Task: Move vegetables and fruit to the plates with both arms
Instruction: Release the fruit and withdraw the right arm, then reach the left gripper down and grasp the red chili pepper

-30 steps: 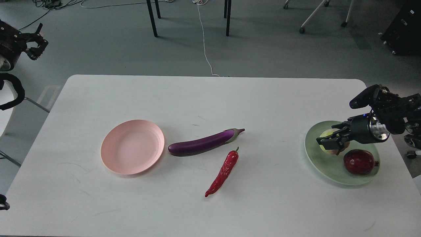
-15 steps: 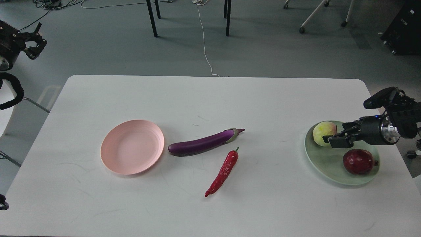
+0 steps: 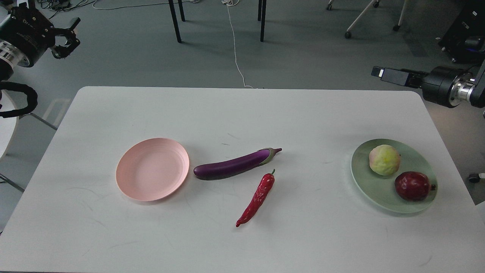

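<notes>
Our eggplant (image 3: 235,164) lies at the middle of the frame, its blunt end just beside the pink plate (image 3: 152,169), which sits bare to its left. The chili (image 3: 257,197) lies below and right of it, its stem near the eggplant's cap yet apart from it. At the right of the frame the green plate (image 3: 393,175) already carries the yellow-green fruit (image 3: 384,159) and the pomegranate (image 3: 413,185), close together.

We judge the vegetables are what is left, and the risk lies there. The eggplant is long and glossy, so a grip away from its middle could let it tip or slip out. It rests so close to the pink plate that a careless descent may nudge the plate. The chili is thin and low, so our fingers may scrape the table (image 3: 242,113). The round fruit could roll if the green plate is bumped.

Our left gripper (image 3: 66,38) hangs in the upper left of the frame, off the table, fingers spread apart and holding nothing. Our right gripper (image 3: 386,74) sits at the upper right, seen edge-on; it holds nothing, but we cannot tell how far it is parted.
</notes>
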